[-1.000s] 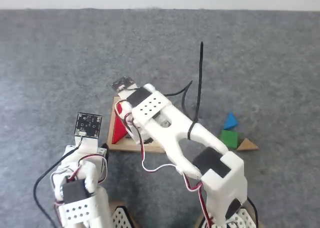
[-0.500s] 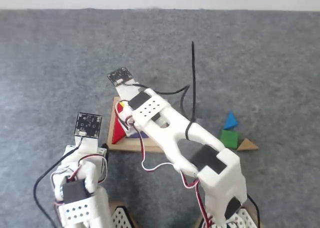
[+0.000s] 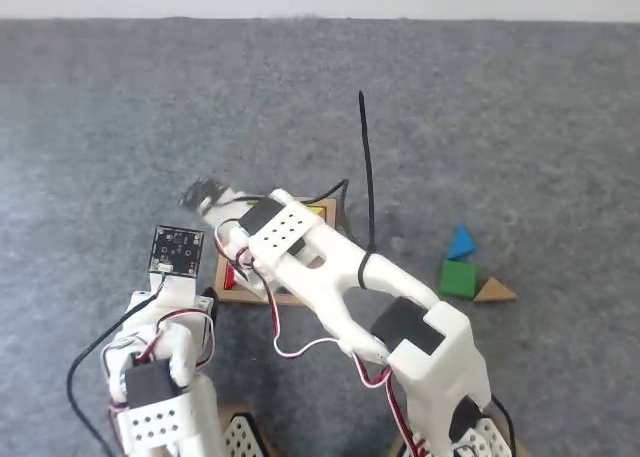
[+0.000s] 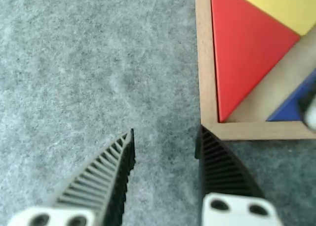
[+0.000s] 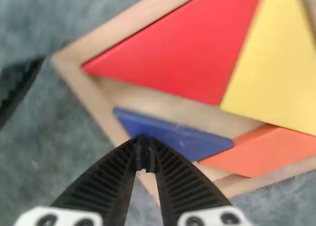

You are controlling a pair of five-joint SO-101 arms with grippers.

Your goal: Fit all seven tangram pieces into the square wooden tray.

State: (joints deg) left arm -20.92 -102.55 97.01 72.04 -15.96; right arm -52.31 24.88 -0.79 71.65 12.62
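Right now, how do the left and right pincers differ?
The left pincer is open; the right pincer is shut. The left pincer hangs over the carpet beside a corner of the tray, while the right pincer sits at the tray's rim, its tips at the edge of the blue piece. Both are black, ribbed and hold nothing.

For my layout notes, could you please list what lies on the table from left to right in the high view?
In order: square wooden tray → green square piece, with the small blue triangle piece just above it → small tan triangle piece.
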